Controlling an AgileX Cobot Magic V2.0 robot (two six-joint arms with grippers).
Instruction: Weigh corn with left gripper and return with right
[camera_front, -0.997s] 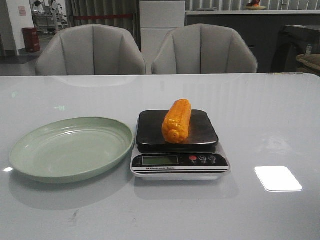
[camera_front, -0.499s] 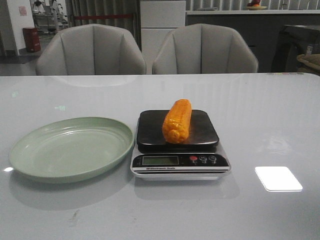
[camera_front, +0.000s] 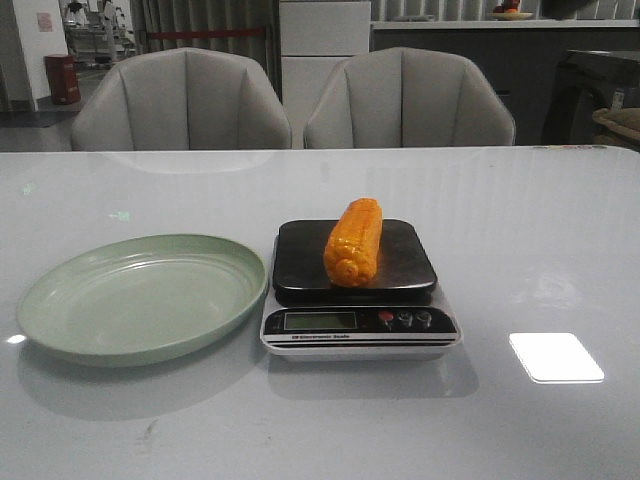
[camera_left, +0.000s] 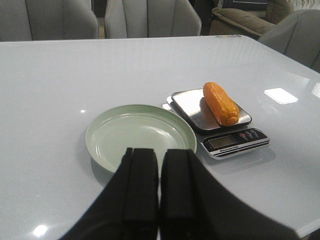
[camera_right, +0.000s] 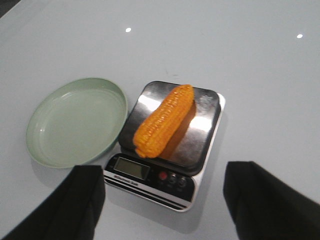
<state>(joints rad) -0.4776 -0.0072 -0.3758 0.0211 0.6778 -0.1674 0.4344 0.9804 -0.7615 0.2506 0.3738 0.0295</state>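
Right gripper (camera_right: 162, 200), jaws wide and empty, is still off to the right, moving toward the corn (camera_right: 164, 120) on the scale (camera_right: 150, 175); the return step probably calls for descending to grasp it.

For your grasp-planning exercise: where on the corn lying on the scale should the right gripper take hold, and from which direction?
Probably the middle of the corn, from above. It lies flat along the scale, long sides exposed, so the open right gripper can straddle its width; the ends taper and might slip.

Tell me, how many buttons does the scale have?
3 buttons show, side by side on the scale front, right of its display: a red button, then two dark buttons.
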